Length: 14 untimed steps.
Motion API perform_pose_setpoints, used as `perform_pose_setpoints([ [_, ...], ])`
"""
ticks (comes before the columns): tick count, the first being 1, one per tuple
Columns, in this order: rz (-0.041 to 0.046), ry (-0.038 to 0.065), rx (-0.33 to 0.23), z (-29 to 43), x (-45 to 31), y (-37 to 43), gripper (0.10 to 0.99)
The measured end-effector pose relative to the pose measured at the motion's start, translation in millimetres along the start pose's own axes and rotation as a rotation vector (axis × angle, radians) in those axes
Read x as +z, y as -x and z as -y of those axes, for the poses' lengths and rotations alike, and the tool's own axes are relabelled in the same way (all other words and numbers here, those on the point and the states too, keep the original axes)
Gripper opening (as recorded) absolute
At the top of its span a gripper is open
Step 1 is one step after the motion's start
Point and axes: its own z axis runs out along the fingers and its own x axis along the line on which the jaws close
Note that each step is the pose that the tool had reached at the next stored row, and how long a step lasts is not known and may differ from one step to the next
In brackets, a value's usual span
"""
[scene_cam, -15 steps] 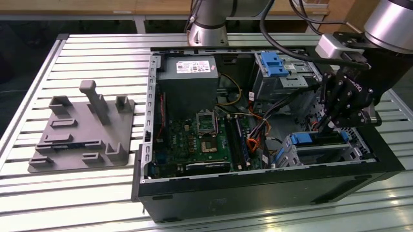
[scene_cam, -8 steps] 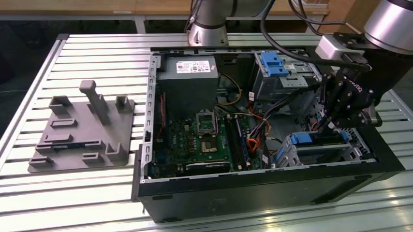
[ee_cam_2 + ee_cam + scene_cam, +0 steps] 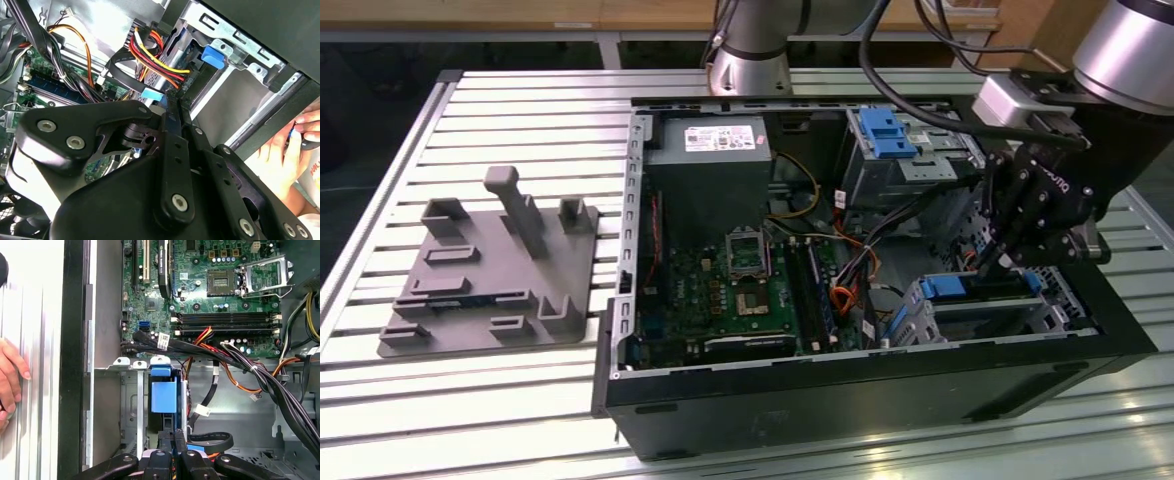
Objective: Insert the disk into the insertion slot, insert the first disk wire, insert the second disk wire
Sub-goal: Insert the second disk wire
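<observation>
Holding still with gripper [image 3: 171, 440] closed on the disk [image 3: 164, 396] in the insertion slot [image 3: 1014, 315]; risking snagged wires [image 3: 250, 372] if lowered carelessly.

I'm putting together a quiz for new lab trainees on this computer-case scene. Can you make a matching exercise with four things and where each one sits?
Things:
1. black robot claw
2. grey plastic fixture board with upright pegs
3. green motherboard
4. grey box-shaped power supply with a white label

Places:
A. on the slatted metal table, outside the black computer case, toward the exterior view's left
B. flat on the floor of the case, near its middle
C. over the low silver drive cage with a blue-framed part in it
D. inside the case, at its far end in the exterior view

Pairs: 1-C, 2-A, 3-B, 4-D
</observation>
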Motion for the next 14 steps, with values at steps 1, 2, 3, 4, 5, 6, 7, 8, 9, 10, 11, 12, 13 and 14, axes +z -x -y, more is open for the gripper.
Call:
perform_pose_setpoints([
  [1,0.0000,0.000,-0.001,0.0,0.1,-0.1,0.145],
  [2,-0.0001,0.000,-0.002,0.0,0.1,-0.2,0.145],
  [3,-0.0002,0.000,-0.003,0.0,0.1,-0.2,0.145],
  [4,-0.0003,0.000,-0.004,0.0,0.1,-0.3,0.145],
  [5,-0.0005,0.000,-0.005,0.0,0.2,-0.3,0.145],
  [6,-0.0006,0.000,-0.007,0.0,0.4,-0.4,0.145],
  [7,-0.0006,0.000,-0.008,0.1,0.7,-0.3,0.145],
  [8,-0.0007,0.000,-0.010,0.1,1.0,-0.3,0.145],
  [9,-0.0008,0.000,-0.011,0.1,1.3,-0.4,0.145],
  [10,-0.0009,-0.001,-0.013,0.1,1.6,-0.4,0.145],
  [11,-0.0011,-0.001,-0.014,0.1,1.8,-0.4,0.145],
  [12,-0.0012,-0.001,-0.015,0.2,2.0,-0.4,0.145],
  [13,-0.0013,-0.001,-0.017,0.2,2.3,-0.5,0.145],
  [14,-0.0011,-0.001,-0.018,0.2,2.8,-0.6,0.145],
])
